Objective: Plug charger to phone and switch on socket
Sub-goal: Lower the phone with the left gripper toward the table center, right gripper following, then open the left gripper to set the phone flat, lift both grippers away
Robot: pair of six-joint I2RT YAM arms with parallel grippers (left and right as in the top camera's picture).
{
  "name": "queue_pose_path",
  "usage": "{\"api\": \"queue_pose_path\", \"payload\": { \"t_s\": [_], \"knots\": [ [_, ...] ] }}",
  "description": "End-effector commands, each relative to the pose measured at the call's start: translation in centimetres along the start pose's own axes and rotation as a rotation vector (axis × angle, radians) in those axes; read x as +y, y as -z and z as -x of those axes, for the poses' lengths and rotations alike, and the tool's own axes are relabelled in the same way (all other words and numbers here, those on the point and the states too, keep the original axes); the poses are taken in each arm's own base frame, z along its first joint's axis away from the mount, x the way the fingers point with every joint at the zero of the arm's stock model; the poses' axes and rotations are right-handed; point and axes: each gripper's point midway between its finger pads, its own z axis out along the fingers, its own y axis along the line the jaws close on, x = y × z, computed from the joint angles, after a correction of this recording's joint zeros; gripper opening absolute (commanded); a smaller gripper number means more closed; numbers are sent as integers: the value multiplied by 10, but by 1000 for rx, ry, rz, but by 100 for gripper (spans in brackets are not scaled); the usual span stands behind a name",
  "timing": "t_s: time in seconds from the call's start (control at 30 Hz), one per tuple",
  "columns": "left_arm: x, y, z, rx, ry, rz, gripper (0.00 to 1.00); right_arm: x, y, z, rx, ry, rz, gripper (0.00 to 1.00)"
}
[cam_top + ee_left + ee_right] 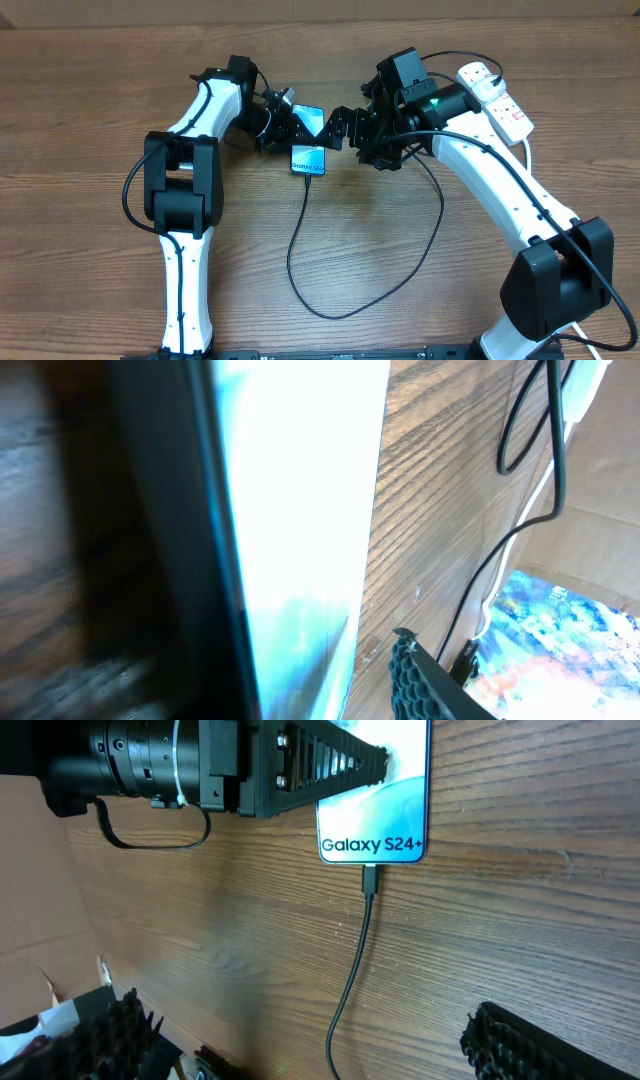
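The phone point(308, 150) lies on the wooden table with its turquoise screen up and the "Galaxy S24" text at its near end. My left gripper point(288, 126) is opening at its far end; in the left wrist view the phone point(300, 510) fills the space between the fingers point(290, 610). The charger point(300, 215), a thin black cable, has its connector tip in the phone's near end point(370, 878). It loops across the table toward the socket point(495, 95) at the back right. My right gripper point(360, 140) hovers open and empty beside the phone, its fingers point(300, 1015) wide apart.
The table's back edge meets a cardboard wall behind the socket. The cable's loop point(330, 310) lies on the table between the two arms. A thick white cord point(525, 150) runs off the socket along the right arm.
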Motion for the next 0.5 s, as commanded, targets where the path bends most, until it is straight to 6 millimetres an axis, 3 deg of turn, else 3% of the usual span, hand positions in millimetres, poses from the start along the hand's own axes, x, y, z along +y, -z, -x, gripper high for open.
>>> {"api": "queue_pose_path", "payload": {
  "t_s": [0.0,0.2,0.3,0.47],
  "knots": [
    [13,-2,1,-2,-22,86,42,-1,1,3,-10,32,-8,100],
    [35,18,-2,9,23,240,68,-2,2,2,-6,27,-12,100],
    [38,43,4,-8,31,337,100,-2,2,2,-6,27,-12,100],
    [19,76,14,-53,19,416,100,-4,2,1,-1,22,-19,100]
  ]
}}
